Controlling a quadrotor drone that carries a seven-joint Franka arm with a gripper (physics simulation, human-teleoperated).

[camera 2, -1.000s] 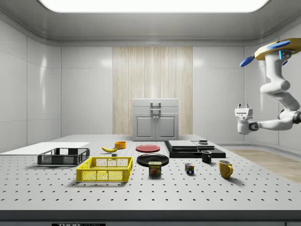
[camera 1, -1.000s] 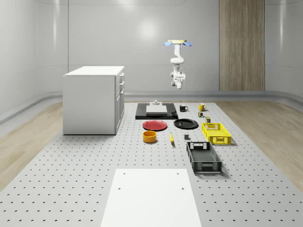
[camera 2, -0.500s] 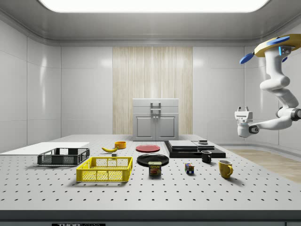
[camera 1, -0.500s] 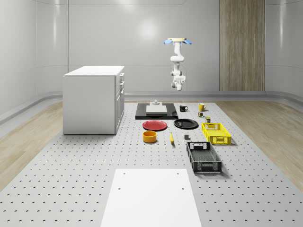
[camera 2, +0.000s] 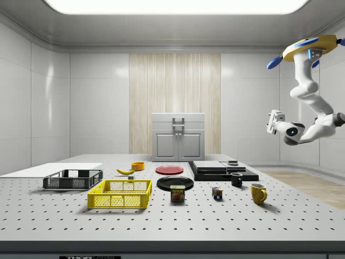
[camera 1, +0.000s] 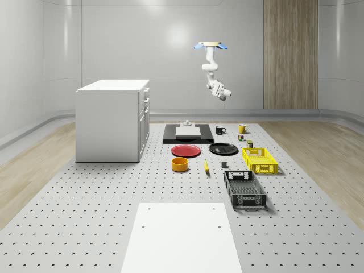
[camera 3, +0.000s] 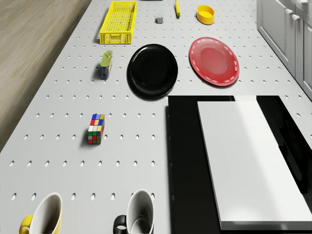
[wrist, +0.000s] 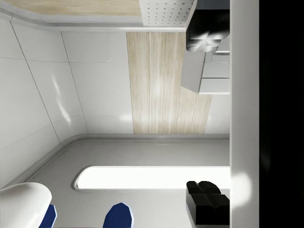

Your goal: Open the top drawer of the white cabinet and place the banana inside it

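Banana (camera 1: pixel 206 166) sits on the table (camera 1: pixel 85 216) between the orange bowl (camera 1: pixel 180 164) and the yellow crate (camera 1: pixel 260 160), same spot as a second ago; I also see it in the side view (camera 2: pixel 125 171) and the drone view (camera 3: pixel 178 8). Cabinet (camera 1: pixel 114 120) is at the whole-scene view's left, all drawers shut, top drawer (camera 1: pixel 146 91) not opened yet.

What changed: drone (camera 1: pixel 209 45) has climbed a bit and drifted toward the whole-scene view's left. Arm has swung the wrist up, so the gripper (camera 1: pixel 226 94) now sits higher and points outward rather than straight up. In the side view the gripper (camera 2: pixel 274 120) is tilted, high above the far table end.

Drone hovers beyond the far end of the table, past the black mat (camera 1: pixel 188 135) and the mugs (camera 1: pixel 220 130). Gripper is in the air, well apart from the banana and well above it; the banana lies nearer the camera in the whole-scene view. Nothing in the gripper that I can see. Finger spread: I cannot tell.
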